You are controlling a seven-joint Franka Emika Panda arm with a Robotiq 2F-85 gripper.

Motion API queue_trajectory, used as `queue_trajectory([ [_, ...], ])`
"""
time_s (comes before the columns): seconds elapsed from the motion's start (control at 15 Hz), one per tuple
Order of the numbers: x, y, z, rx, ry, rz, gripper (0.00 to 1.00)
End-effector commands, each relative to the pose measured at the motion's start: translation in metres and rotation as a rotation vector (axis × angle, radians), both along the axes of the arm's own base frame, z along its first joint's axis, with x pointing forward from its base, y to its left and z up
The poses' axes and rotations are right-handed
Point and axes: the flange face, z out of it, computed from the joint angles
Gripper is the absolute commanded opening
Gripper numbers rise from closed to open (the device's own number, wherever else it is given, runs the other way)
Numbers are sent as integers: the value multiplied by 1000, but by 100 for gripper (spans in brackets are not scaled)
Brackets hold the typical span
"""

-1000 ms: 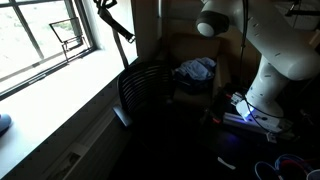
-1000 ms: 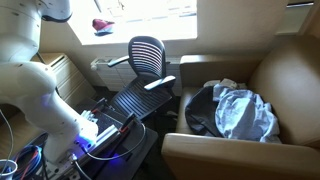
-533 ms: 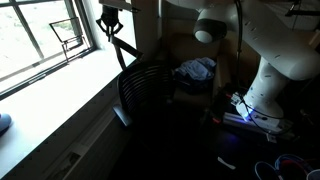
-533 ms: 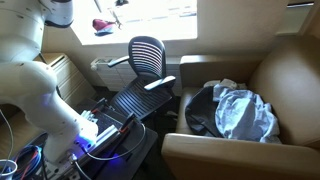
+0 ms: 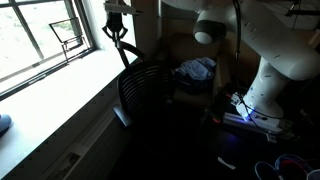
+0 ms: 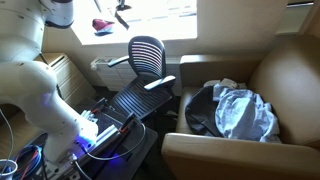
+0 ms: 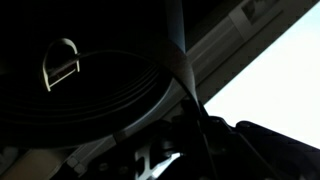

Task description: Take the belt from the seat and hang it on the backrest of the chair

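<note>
The jaws have moved down, nearer the chair [image 5: 145,92], with the belt [image 5: 122,50]. They are shut tight on it. The belt hangs by the window [image 5: 40,40], just above the ribbed backrest [image 6: 148,52]

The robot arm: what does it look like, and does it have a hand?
The glossy white robot arm is built of thick rounded segments with ball-like joints. At its tip sits a small dark gripper, too shadowed for detail. A thin dark cable runs along the arm. Loose coloured cables lie by its base, where a blue light glows.
</note>
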Motion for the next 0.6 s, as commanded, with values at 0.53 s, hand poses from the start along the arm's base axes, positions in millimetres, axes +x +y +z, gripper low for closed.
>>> queue_trajectory([
  [0.53, -59, 45, -87, -24, 430, 238, 1],
])
